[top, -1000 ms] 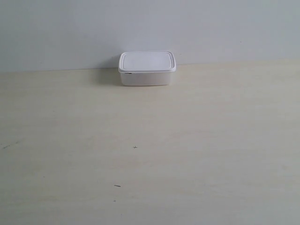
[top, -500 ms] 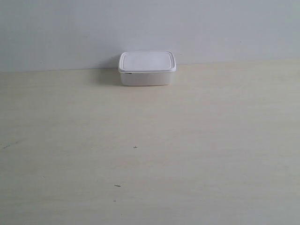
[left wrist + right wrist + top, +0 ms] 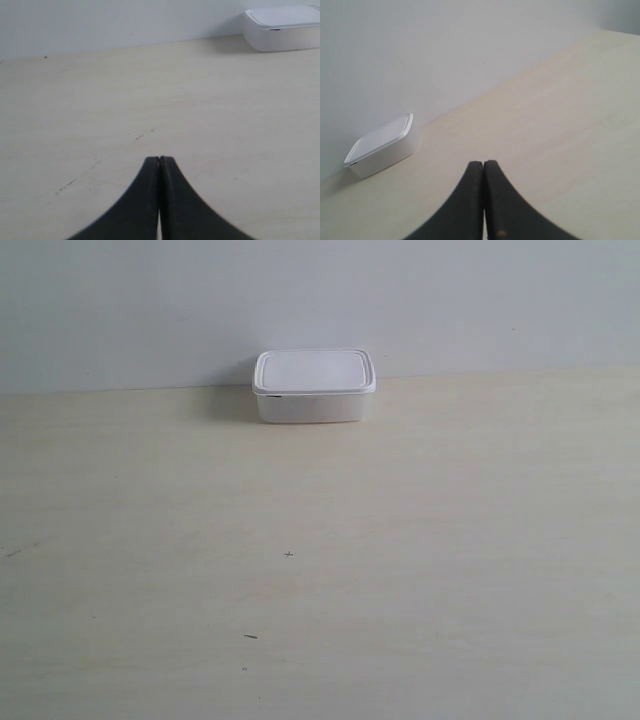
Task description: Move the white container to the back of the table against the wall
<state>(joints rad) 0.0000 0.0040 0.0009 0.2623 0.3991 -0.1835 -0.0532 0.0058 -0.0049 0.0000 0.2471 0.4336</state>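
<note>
The left gripper (image 3: 159, 159) has its two black fingers pressed tip to tip over the table (image 3: 100, 100), gripping nothing. The right gripper (image 3: 483, 162) is closed the same way and also empty. The white container (image 3: 314, 386) sits well apart from both, far ahead of them at the table's back edge, against the wall (image 3: 320, 300). It stands upright with its lid on, long axis running along the wall.
</note>
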